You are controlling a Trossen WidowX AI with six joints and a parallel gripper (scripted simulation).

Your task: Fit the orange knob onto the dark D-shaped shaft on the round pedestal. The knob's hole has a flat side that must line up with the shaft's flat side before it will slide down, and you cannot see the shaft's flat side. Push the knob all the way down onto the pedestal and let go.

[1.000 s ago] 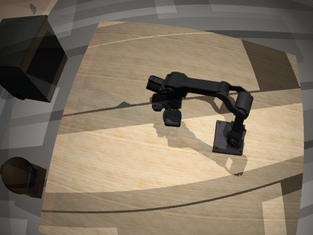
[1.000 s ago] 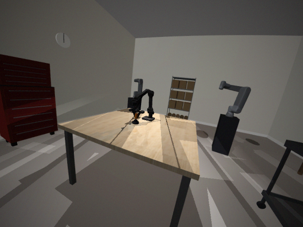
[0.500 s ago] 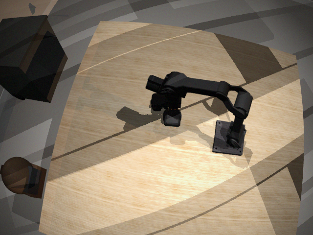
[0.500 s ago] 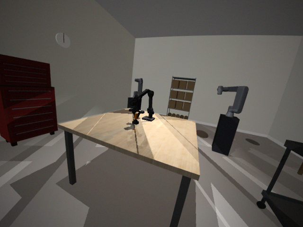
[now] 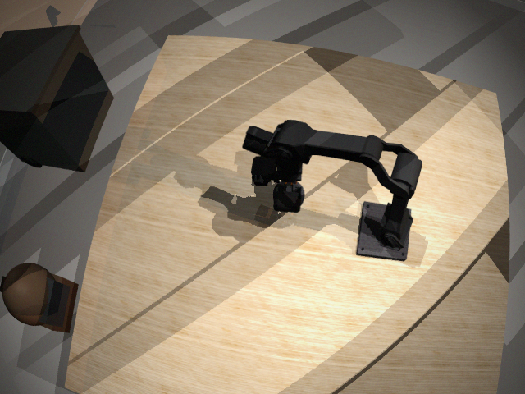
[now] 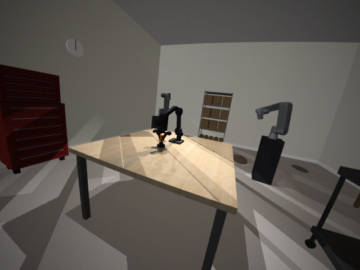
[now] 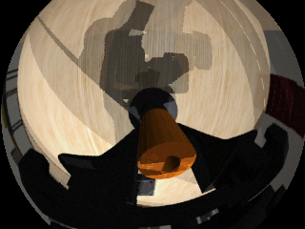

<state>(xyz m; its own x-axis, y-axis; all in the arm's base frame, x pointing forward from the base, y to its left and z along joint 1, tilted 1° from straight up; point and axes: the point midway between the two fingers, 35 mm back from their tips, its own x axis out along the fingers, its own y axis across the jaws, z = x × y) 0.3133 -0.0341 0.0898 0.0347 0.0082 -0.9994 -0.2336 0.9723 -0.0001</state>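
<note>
The orange knob point(image 6: 161, 138) point(image 7: 159, 131) is held between the two black fingers of my gripper point(image 7: 158, 129) point(image 6: 161, 134), which is shut on it. In the wrist view the knob's near end face shows a dark patch, and its far end overlaps the round pedestal. The dark round pedestal point(image 6: 161, 145) point(image 7: 145, 98) stands on the table directly below the knob in the exterior view. The shaft is hidden, and I cannot tell whether the knob touches it or sits partly over it. In the top view no orange shows beneath the dark gripper point(image 5: 286, 183).
The wooden table point(image 5: 190, 275) point(image 6: 174, 168) carries the arm's square base plate point(image 5: 368, 245) point(image 6: 176, 141), to the right of the pedestal in the exterior view. Bands of shadow cross the table. A red cabinet point(image 6: 31, 122) and another grey arm point(image 6: 283, 116) stand away from the table.
</note>
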